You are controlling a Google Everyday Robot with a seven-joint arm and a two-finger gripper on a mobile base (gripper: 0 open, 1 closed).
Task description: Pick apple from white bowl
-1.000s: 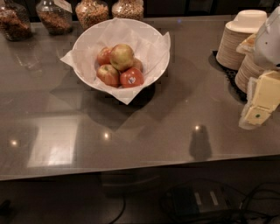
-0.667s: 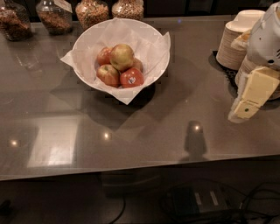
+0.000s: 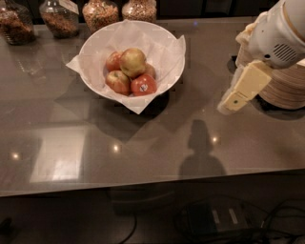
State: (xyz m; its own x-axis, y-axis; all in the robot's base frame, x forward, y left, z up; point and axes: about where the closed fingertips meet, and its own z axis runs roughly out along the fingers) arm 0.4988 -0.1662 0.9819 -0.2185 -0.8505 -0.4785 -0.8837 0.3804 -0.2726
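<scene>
The white bowl (image 3: 164,76), lined with crumpled white paper, stands at the back middle of the grey counter. On top of its pile lies the apple (image 3: 132,61), large and yellow-green with a reddish blush. Around it lie a red apple with a white sticker (image 3: 144,85) and smaller red-yellow apples (image 3: 117,81). My gripper (image 3: 232,101) hangs from the white arm at the right, above the counter, well to the right of the bowl and apart from it.
A stack of beige disposable bowls (image 3: 286,93) stands at the right edge behind the arm. Several glass jars of grains and nuts (image 3: 100,13) line the back edge. The counter's front edge (image 3: 152,183) runs below, with cables on the floor.
The arm has moved to the left, toward the bowl; the gripper sits at the same height over the counter. The apples and the bowl lie as before.
</scene>
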